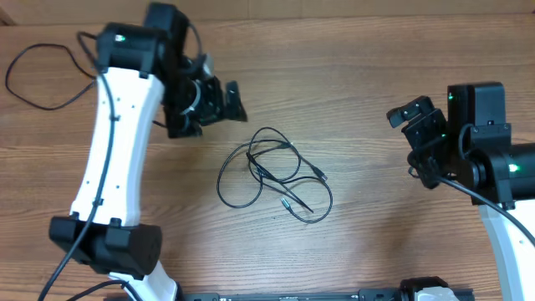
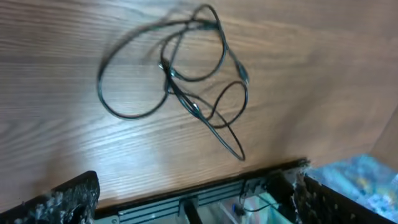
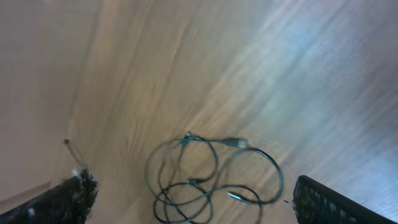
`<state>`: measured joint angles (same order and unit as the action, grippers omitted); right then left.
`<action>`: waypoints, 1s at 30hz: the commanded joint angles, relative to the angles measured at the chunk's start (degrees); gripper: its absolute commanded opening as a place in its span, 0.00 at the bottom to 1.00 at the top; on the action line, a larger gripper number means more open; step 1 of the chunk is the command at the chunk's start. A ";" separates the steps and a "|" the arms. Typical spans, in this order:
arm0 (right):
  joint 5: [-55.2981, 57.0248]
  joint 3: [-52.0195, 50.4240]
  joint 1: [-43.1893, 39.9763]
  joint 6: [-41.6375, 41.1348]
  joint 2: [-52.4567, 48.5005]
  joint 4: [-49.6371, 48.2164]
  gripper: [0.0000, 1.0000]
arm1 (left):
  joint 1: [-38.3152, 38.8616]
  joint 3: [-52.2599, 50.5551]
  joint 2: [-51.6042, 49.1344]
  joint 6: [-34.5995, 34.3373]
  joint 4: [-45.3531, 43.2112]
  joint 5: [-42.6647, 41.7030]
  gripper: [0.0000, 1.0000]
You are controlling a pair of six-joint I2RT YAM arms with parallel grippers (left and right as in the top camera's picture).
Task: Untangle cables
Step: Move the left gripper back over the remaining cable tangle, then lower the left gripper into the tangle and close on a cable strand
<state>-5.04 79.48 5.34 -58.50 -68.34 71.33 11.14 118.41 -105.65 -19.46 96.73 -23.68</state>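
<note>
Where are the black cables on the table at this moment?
In the overhead view, most of the cables lie in one loose tangle near the middle of the wooden table, between the left gripper and the right gripper, touching neither; another lies apart at the back left.

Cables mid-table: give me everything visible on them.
The cables are thin black flexible cords lying flat in one loose tangle of overlapping loops near the middle of the wooden table. Strands cross and bunch at one spot; seen from overhead, a big loop spreads left, smaller ones right. Small plug ends show among the loops. Their number cannot be told. Only the table touches them.
</note>
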 commanded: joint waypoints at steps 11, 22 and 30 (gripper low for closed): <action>23.12 0.42 -4.72 0.28 0.07 -2.14 1.00 | 19.52 -13.90 -1.55 -23.06 -12.39 5.97 1.00; 27.30 0.42 -7.34 0.28 0.07 1.25 1.00 | 27.52 -28.24 -1.92 -37.38 -28.44 6.45 1.00; 27.30 0.42 -7.34 0.26 0.07 1.22 1.00 | 27.41 -28.20 -1.92 -36.52 -28.52 9.46 1.00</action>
<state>21.02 79.48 -1.85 -58.43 -68.42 72.73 38.87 90.24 -107.07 -55.24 68.53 -15.79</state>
